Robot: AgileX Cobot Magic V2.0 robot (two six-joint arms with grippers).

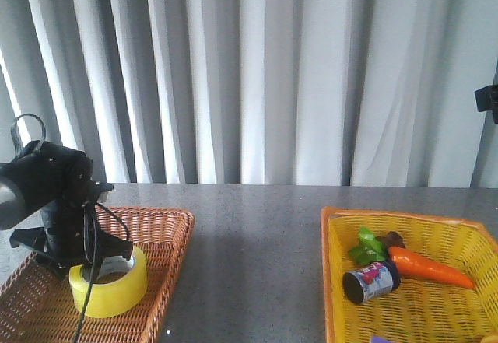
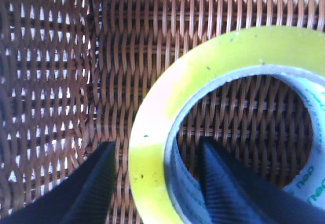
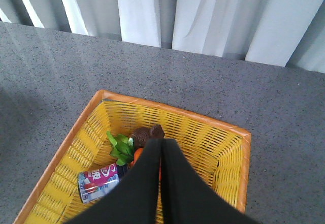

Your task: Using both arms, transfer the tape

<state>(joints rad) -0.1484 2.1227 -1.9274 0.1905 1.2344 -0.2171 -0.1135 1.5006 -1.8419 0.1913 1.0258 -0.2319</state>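
The tape [image 2: 167, 122] lies in the brown basket [image 1: 167, 230]. The left hand [image 2: 155, 183] is released, its fingers straddling the tape's wall; next it should clench and lift. The right hand [image 3: 160, 155] is clenched, empty.

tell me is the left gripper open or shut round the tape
Open. In the left wrist view the left gripper straddles the wall of the tape, one finger outside, one inside the core, with gaps showing on both sides.

Left arm [image 1: 47, 195]: bulky black jointed housing, looped black cables. Fingers [image 2: 96, 188]: matte black, finely ribbed pads.
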